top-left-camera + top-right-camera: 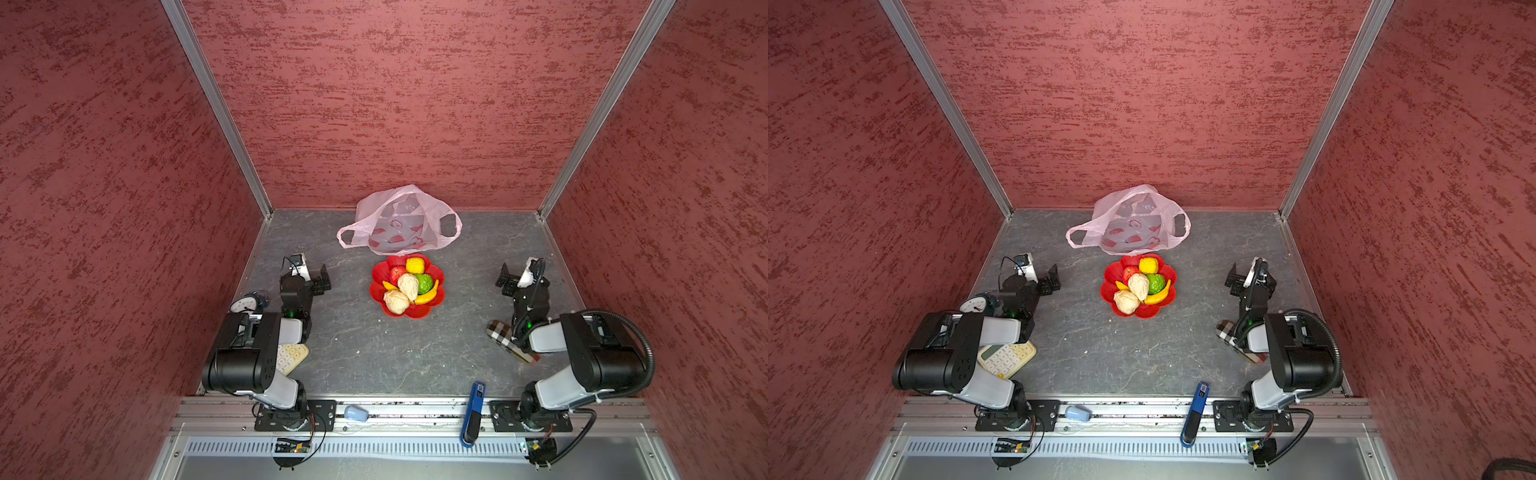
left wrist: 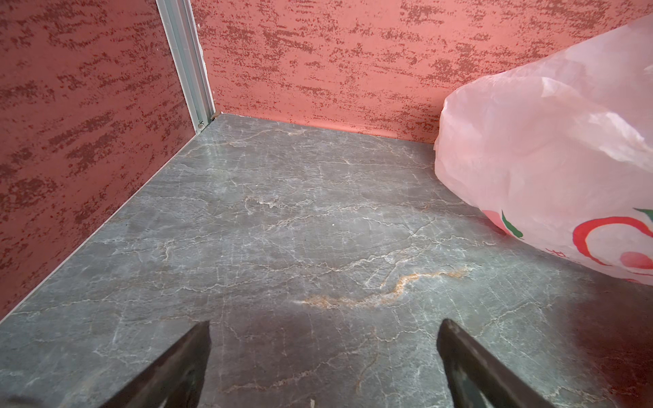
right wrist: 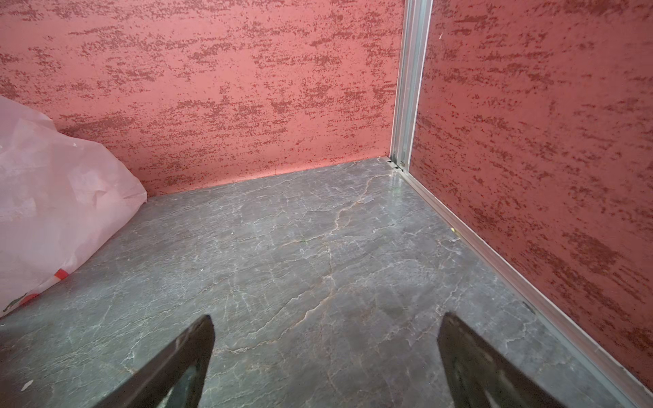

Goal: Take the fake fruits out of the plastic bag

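Note:
The fake fruits [image 1: 408, 286] lie heaped in a red flower-shaped dish [image 1: 377, 275] at mid-table: a red apple [image 1: 397, 273], a yellow round one [image 1: 414, 264], a green one [image 1: 424, 283], a banana [image 1: 430, 293] and two beige lumpy ones. Just behind the dish the pale pink plastic bag [image 1: 399, 220] [image 1: 1129, 222] lies slack, mouth toward the dish; no fruit shows inside. My left gripper [image 1: 322, 279] [image 2: 323, 325] is open and empty, left of the dish. My right gripper [image 1: 505, 280] [image 3: 325, 319] is open and empty on the right. Each wrist view catches a side of the bag [image 2: 547, 176] [image 3: 53, 212].
A small clock [image 1: 245, 305] and a calculator [image 1: 293, 357] sit under the left arm. A plaid case [image 1: 505, 338] lies under the right arm. A blue tool [image 1: 473, 411] and a pale blue piece [image 1: 356, 413] rest on the front rail. Red walls enclose three sides.

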